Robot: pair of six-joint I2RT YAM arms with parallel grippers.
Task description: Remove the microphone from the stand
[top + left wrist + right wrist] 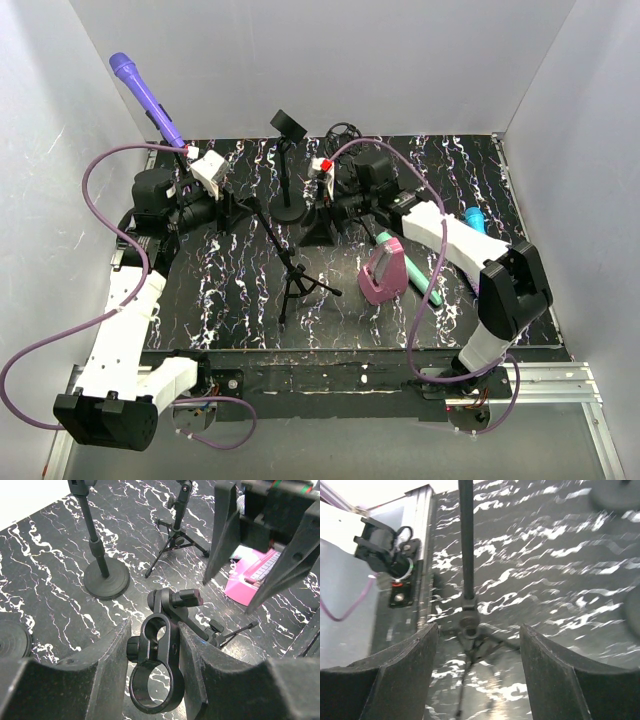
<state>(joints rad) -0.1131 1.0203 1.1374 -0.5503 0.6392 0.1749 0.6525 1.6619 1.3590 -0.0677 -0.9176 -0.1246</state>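
Note:
A purple microphone [147,98] sticks up at the rear left against the wall, its lower end beside my left gripper [238,205]; what holds it I cannot tell. In the left wrist view my left gripper [155,630] is shut on the black clip [159,672] of the tripod stand [291,283], and the clip's large ring is empty. My right gripper [322,190] hovers mid-table. Its fingers [477,630] stand open, with the stand's pole [466,545] and tripod hub below them, untouched.
A round-base stand [288,212] and another tripod stand [175,540] stand at the back centre. A pink case [383,272], a teal microphone [412,268] and a blue microphone [474,218] lie at the right. White walls close in the left, back and right.

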